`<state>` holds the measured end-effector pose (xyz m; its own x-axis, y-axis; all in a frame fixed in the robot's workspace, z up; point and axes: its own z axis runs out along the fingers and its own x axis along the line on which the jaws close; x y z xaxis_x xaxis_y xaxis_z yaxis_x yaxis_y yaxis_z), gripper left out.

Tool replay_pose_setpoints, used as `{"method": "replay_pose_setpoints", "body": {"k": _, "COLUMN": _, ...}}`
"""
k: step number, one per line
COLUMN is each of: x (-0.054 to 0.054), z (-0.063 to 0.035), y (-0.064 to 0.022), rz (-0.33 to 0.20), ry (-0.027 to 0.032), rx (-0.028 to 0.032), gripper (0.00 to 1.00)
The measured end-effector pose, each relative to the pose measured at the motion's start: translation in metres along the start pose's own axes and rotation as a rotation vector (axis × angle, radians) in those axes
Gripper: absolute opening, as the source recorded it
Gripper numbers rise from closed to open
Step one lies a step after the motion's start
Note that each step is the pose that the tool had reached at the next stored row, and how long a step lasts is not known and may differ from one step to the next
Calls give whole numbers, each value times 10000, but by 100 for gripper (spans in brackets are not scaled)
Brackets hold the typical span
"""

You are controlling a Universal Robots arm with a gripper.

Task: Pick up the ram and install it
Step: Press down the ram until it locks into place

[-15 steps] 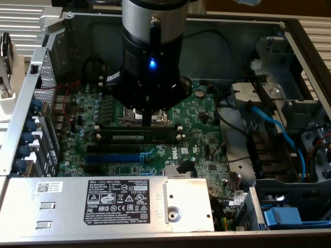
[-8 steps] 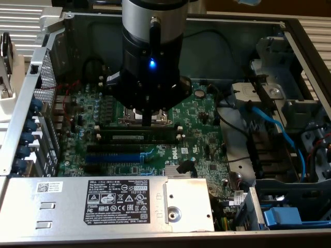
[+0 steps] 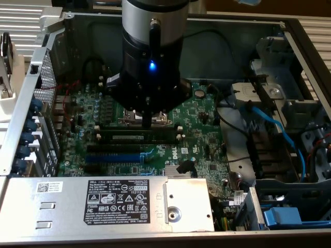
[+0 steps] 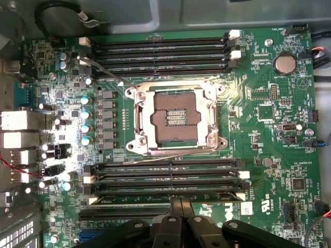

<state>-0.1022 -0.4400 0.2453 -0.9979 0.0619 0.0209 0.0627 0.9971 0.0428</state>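
Observation:
The ram (image 3: 135, 137) is a thin dark-green stick with a white label. It lies along one of the long black memory slots on the motherboard (image 3: 199, 121), between white end latches. In the wrist view the ram (image 4: 134, 194) is the greenish strip in the slot closest to my fingers. My gripper (image 3: 147, 126) hangs straight down over the middle of the stick, its tip just above the top edge or touching it. My gripper (image 4: 181, 205) has its two fingers pressed together, with nothing between them.
An open CPU socket (image 4: 176, 121) sits mid-board, with more empty black slots (image 4: 160, 54) beyond it. A blue expansion slot (image 3: 113, 157) and a silver power-supply box (image 3: 103, 201) lie near the ram. Blue cables (image 3: 274, 129) and drive bays fill the exterior view's right.

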Motion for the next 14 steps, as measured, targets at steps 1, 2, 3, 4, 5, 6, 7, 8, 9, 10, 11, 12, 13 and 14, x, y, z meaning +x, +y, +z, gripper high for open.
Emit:
{"method": "replay_pose_setpoints", "body": {"k": 1, "x": -1, "z": 0, "y": -7, "rz": 14, "ry": 0, "rx": -1, "gripper": 10}}
{"method": "replay_pose_setpoints", "body": {"k": 2, "x": -1, "z": 0, "y": -12, "rz": 29, "ry": -1, "rx": -2, "gripper": 10}}
{"method": "replay_pose_setpoints", "body": {"k": 3, "x": 0, "z": -1, "y": -17, "rz": 49, "ry": -2, "rx": -2, "gripper": 10}}
{"method": "replay_pose_setpoints", "body": {"k": 4, "x": 0, "z": -1, "y": -20, "rz": 69, "ry": -3, "rx": -2, "gripper": 10}}
{"method": "replay_pose_setpoints", "body": {"k": 5, "x": -1, "z": -1, "y": -22, "rz": 89, "ry": -3, "rx": -2, "gripper": 10}}
{"method": "replay_pose_setpoints", "body": {"k": 6, "x": -2, "z": -2, "y": -24, "rz": 108, "ry": -4, "rx": -2, "gripper": 10}}
{"method": "replay_pose_setpoints", "body": {"k": 7, "x": -2, "z": -1, "y": -25, "rz": 128, "ry": -5, "rx": -4, "gripper": 10}}
{"method": "replay_pose_setpoints", "body": {"k": 8, "x": -2, "z": -1, "y": -26, "rz": 147, "ry": -7, "rx": -5, "gripper": 10}}
{"method": "replay_pose_setpoints", "body": {"k": 9, "x": -2, "z": -1, "y": -27, "rz": 163, "ry": -7, "rx": -5, "gripper": 10}}
{"method": "replay_pose_setpoints", "body": {"k": 10, "x": -2, "z": -1, "y": -29, "rz": 177, "ry": -7, "rx": -5, "gripper": 10}}
{"method": "replay_pose_setpoints", "body": {"k": 11, "x": -2, "z": -2, "y": -30, "rz": 194, "ry": -8, "rx": -4, "gripper": 10}}
{"method": "replay_pose_setpoints", "body": {"k": 12, "x": -2, "z": -1, "y": -33, "rz": 210, "ry": -9, "rx": -5, "gripper": 10}}
{"method": "replay_pose_setpoints", "body": {"k": 13, "x": -2, "z": -1, "y": -36, "rz": 228, "ry": -10, "rx": -6, "gripper": 10}}
{"method": "replay_pose_setpoints", "body": {"k": 14, "x": -2, "z": -2, "y": -39, "rz": 247, "ry": -11, "rx": -6, "gripper": 10}}
